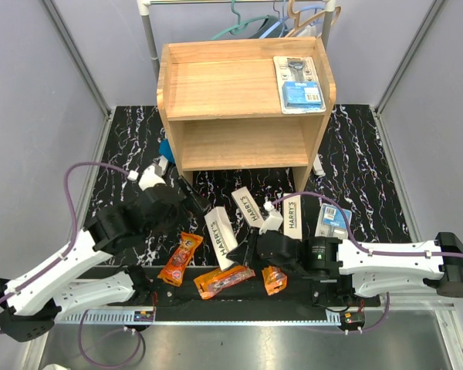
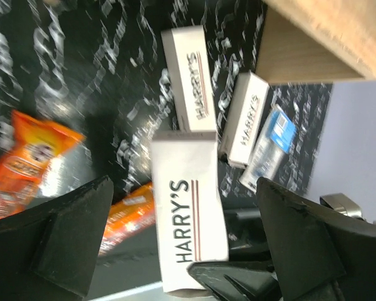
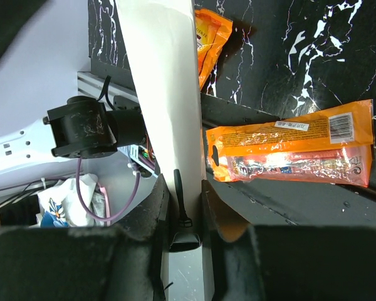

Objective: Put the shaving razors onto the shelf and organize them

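One white "HARRY'S" box (image 1: 221,235) is held tilted above the black marbled mat, and my right gripper (image 1: 251,250) is shut on its near end. In the right wrist view the box (image 3: 163,94) runs up from between the shut jaws of the right gripper (image 3: 185,200). My left gripper (image 1: 191,202) hangs wide open just to the box's upper left. Its wrist view shows that box (image 2: 188,213) framed between the spread fingers (image 2: 69,238), which do not touch it. Two more boxes (image 1: 248,206) (image 1: 293,217) lie on the mat. One blister pack (image 1: 299,85) lies on top of the wooden shelf (image 1: 216,85).
Three orange packets (image 1: 180,260) (image 1: 224,281) (image 1: 275,280) lie near the front edge. A second blister pack (image 1: 333,220) sits right of the boxes. A clothes rail with hangers (image 1: 262,23) stands behind the shelf. A blue object (image 1: 167,148) peeks out at the shelf's left foot.
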